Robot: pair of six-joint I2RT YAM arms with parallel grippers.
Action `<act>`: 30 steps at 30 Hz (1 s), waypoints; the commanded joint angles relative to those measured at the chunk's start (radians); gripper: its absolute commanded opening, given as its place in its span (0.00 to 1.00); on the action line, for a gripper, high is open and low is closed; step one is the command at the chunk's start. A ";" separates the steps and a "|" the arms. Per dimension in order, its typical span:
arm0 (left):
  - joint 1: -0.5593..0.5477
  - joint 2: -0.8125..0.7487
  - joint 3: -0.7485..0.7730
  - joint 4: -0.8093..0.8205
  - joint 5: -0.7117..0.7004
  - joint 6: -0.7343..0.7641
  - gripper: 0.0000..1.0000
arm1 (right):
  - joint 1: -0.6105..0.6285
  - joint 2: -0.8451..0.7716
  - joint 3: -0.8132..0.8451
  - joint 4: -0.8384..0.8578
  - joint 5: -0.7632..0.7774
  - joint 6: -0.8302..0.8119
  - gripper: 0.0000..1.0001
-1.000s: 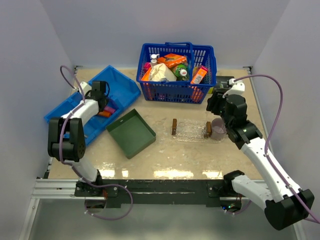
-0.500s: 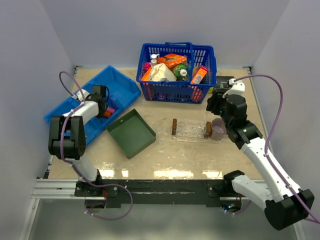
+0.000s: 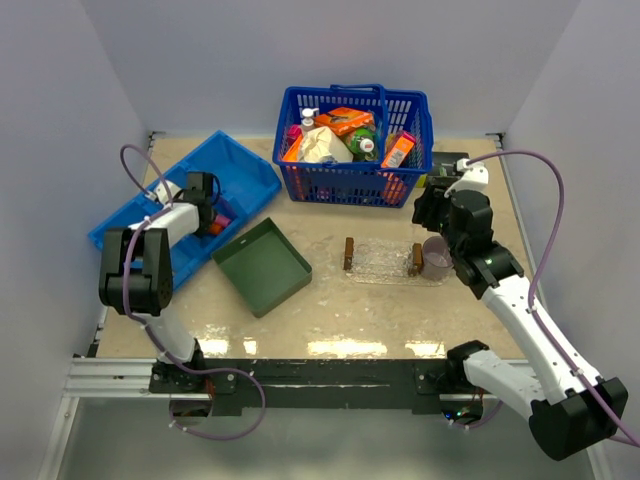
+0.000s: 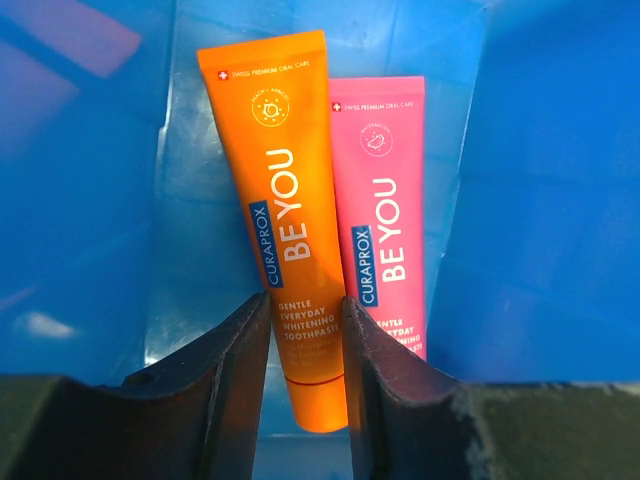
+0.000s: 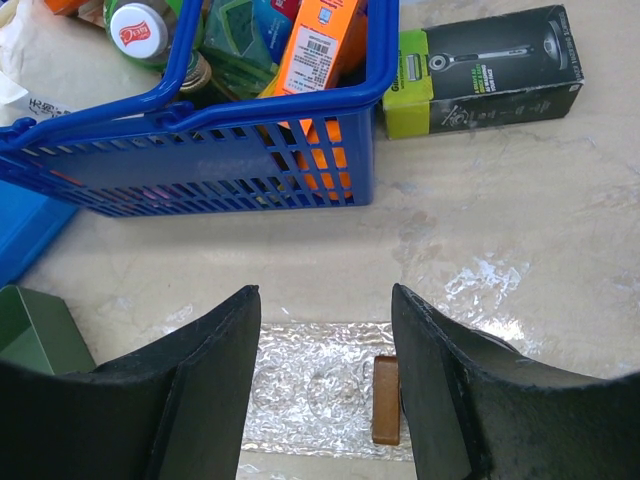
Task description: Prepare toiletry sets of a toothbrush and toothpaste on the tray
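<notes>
**Toiletry sets at the opening stage: no item yet set out.**

The flat clear plastic tray with wooden handles (image 3: 380,262) lies mid-tabletop and holds nothing. The short orange toothpaste tube (image 4: 285,200) and the short pink toothpaste tube (image 4: 385,200) lie side by side in the blue divided bin (image 3: 245,165), well apart from the tray. The left gripper (image 4: 307,320) has its jaws drawn narrow against the orange tube's edges. The right gripper (image 5: 322,300) hangs over the tray, jaws wide and empty. We judge every placement outstanding. We can pick out no toothbrush, though one may lie in the blue plastic basket (image 3: 355,140).
</notes>
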 commanded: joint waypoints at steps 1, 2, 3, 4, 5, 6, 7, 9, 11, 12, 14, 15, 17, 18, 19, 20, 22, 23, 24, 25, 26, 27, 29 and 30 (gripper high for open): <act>0.008 0.029 -0.024 0.051 0.005 0.011 0.39 | -0.004 -0.020 0.001 0.036 0.018 -0.015 0.59; 0.008 0.032 -0.022 0.053 0.008 0.013 0.39 | -0.002 -0.018 0.002 0.036 0.019 -0.015 0.59; 0.007 0.036 -0.022 0.051 0.005 0.016 0.39 | -0.004 -0.020 0.001 0.036 0.016 -0.015 0.59; 0.007 0.040 -0.022 0.051 0.007 0.020 0.38 | -0.002 -0.020 0.001 0.036 0.018 -0.015 0.59; 0.007 0.040 -0.022 0.051 0.004 0.022 0.37 | -0.004 -0.018 0.001 0.036 0.015 -0.015 0.59; 0.007 0.048 -0.021 0.051 0.002 0.027 0.37 | -0.004 -0.017 0.001 0.037 0.016 -0.013 0.59; 0.008 0.052 -0.021 0.050 -0.001 0.033 0.35 | -0.004 -0.017 0.001 0.037 0.015 -0.015 0.59; 0.007 0.062 -0.021 0.044 0.001 0.039 0.33 | -0.004 -0.018 0.001 0.037 0.016 -0.016 0.59; 0.008 0.059 -0.033 0.047 0.008 0.039 0.27 | -0.004 -0.015 0.001 0.036 0.018 -0.015 0.59; 0.008 0.045 -0.041 0.054 0.010 0.039 0.25 | -0.004 -0.017 0.001 0.036 0.016 -0.016 0.59; 0.007 0.020 -0.065 0.076 0.007 0.036 0.13 | -0.004 -0.014 0.001 0.034 0.018 -0.015 0.59; 0.007 -0.006 -0.071 0.079 0.002 0.040 0.10 | -0.002 -0.015 0.002 0.033 0.018 -0.015 0.59; 0.007 -0.039 -0.073 0.085 -0.007 0.054 0.09 | -0.004 -0.014 0.004 0.033 0.018 -0.015 0.59; 0.007 -0.050 -0.070 0.087 -0.010 0.076 0.09 | -0.002 -0.014 0.005 0.033 0.016 -0.015 0.59; 0.007 -0.059 -0.061 0.085 -0.018 0.086 0.09 | -0.002 -0.014 0.005 0.031 0.015 -0.015 0.59; 0.007 -0.078 -0.058 0.087 -0.024 0.099 0.09 | -0.004 -0.012 0.007 0.031 0.016 -0.015 0.59; 0.007 -0.098 -0.044 0.090 -0.035 0.142 0.09 | -0.002 -0.012 0.008 0.031 0.015 -0.015 0.59; 0.007 -0.116 -0.039 0.091 -0.038 0.157 0.08 | -0.004 -0.011 0.008 0.031 0.013 -0.016 0.59; 0.007 -0.127 -0.036 0.091 -0.041 0.181 0.08 | -0.002 -0.011 0.008 0.031 0.015 -0.016 0.59; 0.007 -0.138 -0.033 0.099 -0.045 0.194 0.07 | -0.004 -0.009 0.010 0.030 0.013 -0.015 0.59; 0.007 -0.156 -0.030 0.102 -0.045 0.208 0.07 | -0.002 -0.009 0.011 0.030 0.015 -0.015 0.59; 0.005 -0.165 -0.028 0.107 -0.047 0.230 0.06 | -0.002 -0.009 0.011 0.027 0.013 -0.013 0.59; 0.005 -0.193 -0.030 0.120 -0.050 0.252 0.06 | -0.002 -0.006 0.014 0.025 0.012 -0.013 0.59; 0.005 -0.201 -0.031 0.130 -0.052 0.279 0.06 | -0.004 -0.006 0.016 0.023 0.010 -0.015 0.59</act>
